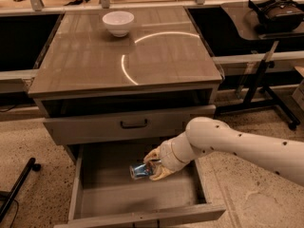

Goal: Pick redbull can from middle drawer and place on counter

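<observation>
The redbull can (139,170), silver and blue, lies on its side in my gripper (151,167), which is shut on it over the open middle drawer (99,194). The can is held a little above the drawer's flat bottom, near the drawer's middle. My white arm (237,146) reaches in from the right. The counter (166,61) is the glossy grey-brown cabinet top above, with a bright curved reflection.
A white bowl (118,22) sits at the back left of the counter. A drawer front with a dark bar handle (133,124) is just above the open drawer. A dark side table with a headset (278,11) stands at the right. A black stand leg (16,186) is at lower left.
</observation>
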Action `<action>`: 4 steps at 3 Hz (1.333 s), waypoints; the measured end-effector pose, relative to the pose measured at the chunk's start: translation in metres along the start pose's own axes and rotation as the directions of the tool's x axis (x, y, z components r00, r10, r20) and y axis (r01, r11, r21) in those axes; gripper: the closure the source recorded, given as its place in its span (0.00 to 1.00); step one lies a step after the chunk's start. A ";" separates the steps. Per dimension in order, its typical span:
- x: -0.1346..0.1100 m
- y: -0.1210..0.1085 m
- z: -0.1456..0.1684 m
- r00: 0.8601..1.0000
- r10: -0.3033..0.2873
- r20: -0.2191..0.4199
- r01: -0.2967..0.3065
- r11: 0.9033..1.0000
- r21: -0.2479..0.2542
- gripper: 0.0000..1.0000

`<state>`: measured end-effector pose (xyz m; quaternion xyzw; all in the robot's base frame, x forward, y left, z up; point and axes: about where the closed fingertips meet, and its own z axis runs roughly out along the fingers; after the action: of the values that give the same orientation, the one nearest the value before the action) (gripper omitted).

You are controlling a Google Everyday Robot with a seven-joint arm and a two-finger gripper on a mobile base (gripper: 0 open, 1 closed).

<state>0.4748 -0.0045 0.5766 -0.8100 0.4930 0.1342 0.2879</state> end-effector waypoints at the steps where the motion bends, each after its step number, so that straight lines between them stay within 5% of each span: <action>1: -0.019 -0.033 -0.073 0.999 -0.053 0.003 0.053 0.998 0.019 1.00; 2: -0.038 -0.055 -0.126 0.996 -0.086 -0.030 0.087 0.996 0.026 1.00; 4: -0.043 -0.066 -0.156 0.997 -0.065 -0.047 0.068 0.995 0.072 1.00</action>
<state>0.5017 -0.0434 0.7444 -0.8176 0.4764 0.0883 0.3110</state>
